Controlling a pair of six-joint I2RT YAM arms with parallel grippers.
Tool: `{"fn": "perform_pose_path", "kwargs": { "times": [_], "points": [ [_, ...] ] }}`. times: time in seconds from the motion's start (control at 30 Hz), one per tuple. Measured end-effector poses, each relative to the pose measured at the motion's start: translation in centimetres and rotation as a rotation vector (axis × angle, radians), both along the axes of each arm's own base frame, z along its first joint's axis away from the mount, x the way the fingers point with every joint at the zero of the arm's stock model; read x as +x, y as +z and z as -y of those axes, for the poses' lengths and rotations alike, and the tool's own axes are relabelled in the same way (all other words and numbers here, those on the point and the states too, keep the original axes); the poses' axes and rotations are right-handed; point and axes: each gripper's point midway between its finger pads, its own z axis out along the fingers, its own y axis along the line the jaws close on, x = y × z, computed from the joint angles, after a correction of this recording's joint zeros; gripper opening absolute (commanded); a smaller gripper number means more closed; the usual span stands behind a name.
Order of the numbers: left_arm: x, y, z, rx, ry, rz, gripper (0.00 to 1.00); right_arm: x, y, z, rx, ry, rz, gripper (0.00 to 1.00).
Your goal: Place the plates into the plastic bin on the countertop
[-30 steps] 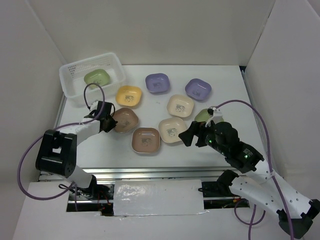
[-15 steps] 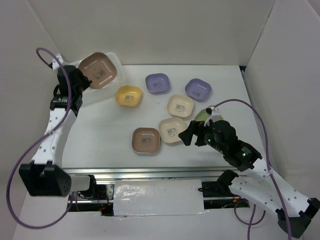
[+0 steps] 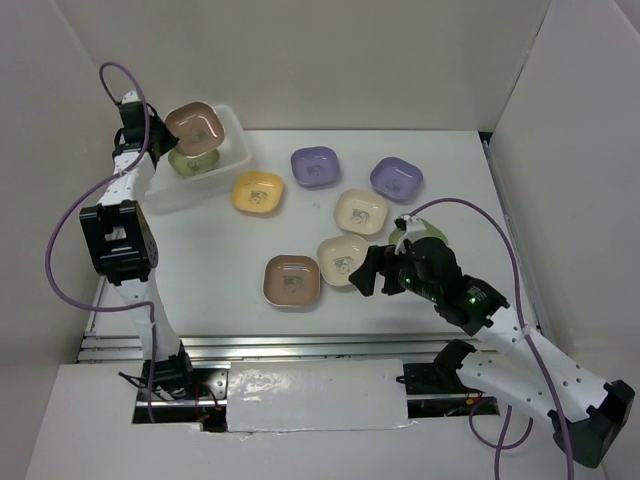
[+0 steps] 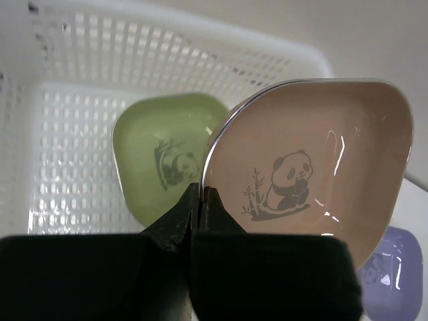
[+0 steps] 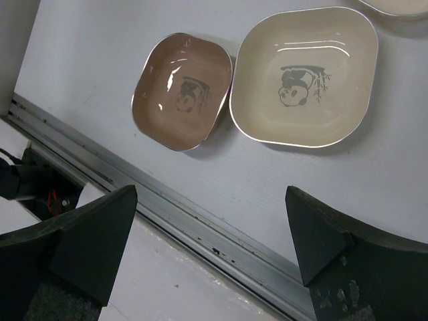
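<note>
At the far left, the left gripper (image 4: 199, 200) was seen clamped on the rim of a brown rounded-square plate (image 4: 314, 160), which was held tilted above the translucent white perforated plastic bin (image 4: 134, 53). A green plate (image 4: 150, 150) of the same shape was already lying on the bin's floor. The step in hand was judged to be the drop-off of this plate, so it would need lowering beside or onto the green one before the jaws were parted. On the plain white countertop (image 3: 200, 250) a yellow plate (image 3: 258, 192), a second brown plate (image 3: 292, 280), two purple plates (image 3: 315, 166) and two cream plates (image 3: 343, 258) were left to be collected. At the right, the right gripper (image 5: 209, 194) was held wide apart and empty above the right edge of the nearer cream plate, so a descent onto one rim would be required.
</note>
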Motion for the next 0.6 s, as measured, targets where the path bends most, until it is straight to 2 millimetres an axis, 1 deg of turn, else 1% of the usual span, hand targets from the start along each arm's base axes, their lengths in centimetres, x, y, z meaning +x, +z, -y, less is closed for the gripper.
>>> {"fn": "perform_pose_path", "kwargs": {
  "times": [0.07, 0.13, 0.17, 0.2, 0.27, 0.33, 0.4, 0.43, 0.5, 0.53, 0.57, 0.6],
  "points": [
    [0.9, 2.3, -0.2, 0.029, -0.009, 0.046, 0.0, -0.1, -0.3, -0.2, -0.002, 0.01, -0.008, 1.0],
    [2.0, 4.1, -0.4, 0.047, -0.012, 0.09, 0.0, -0.1, -0.4, -0.4, -0.002, 0.016, -0.01, 1.0],
    [2.7, 4.8, -0.6, 0.06, -0.015, 0.108, 0.0, -0.2, -0.4, -0.5, -0.001, 0.022, -0.011, 1.0],
    [3.3, 4.9, -0.8, 0.069, -0.012, 0.115, 0.0, -0.2, -0.5, -0.5, -0.003, 0.023, -0.014, 1.0],
    [4.7, 4.5, -1.3, 0.082, 0.007, 0.119, 0.0, -0.2, -0.8, -0.7, -0.01, 0.028, -0.022, 1.0],
    [5.1, 2.3, -1.8, 0.082, 0.029, 0.077, 0.0, -0.1, -1.0, -0.7, -0.017, 0.03, -0.028, 1.0],
    [5.0, -0.3, -2.1, 0.078, 0.054, 0.018, 0.04, -0.1, -1.2, -0.8, -0.022, 0.032, -0.033, 1.0],
    [4.8, -2.3, -2.4, 0.075, 0.074, -0.03, 0.1, -0.1, -1.3, -0.8, -0.024, 0.033, -0.036, 1.0],
    [4.3, -5.2, -2.8, 0.066, 0.113, -0.097, 0.21, 0.0, -1.6, -1.0, -0.031, 0.034, -0.044, 1.0],
    [4.0, -6.1, -2.9, 0.064, 0.121, -0.121, 0.29, 0.0, -1.7, -1.0, -0.035, 0.035, -0.048, 1.0],
    [3.8, -6.9, -3.0, 0.058, 0.13, -0.141, 0.61, 0.1, -1.9, -1.1, -0.042, 0.036, -0.054, 1.0],
    [3.6, -7.3, -3.0, 0.056, 0.134, -0.154, 0.75, 0.1, -2.2, -1.1, -0.048, 0.037, -0.06, 1.0]
  ]
}}
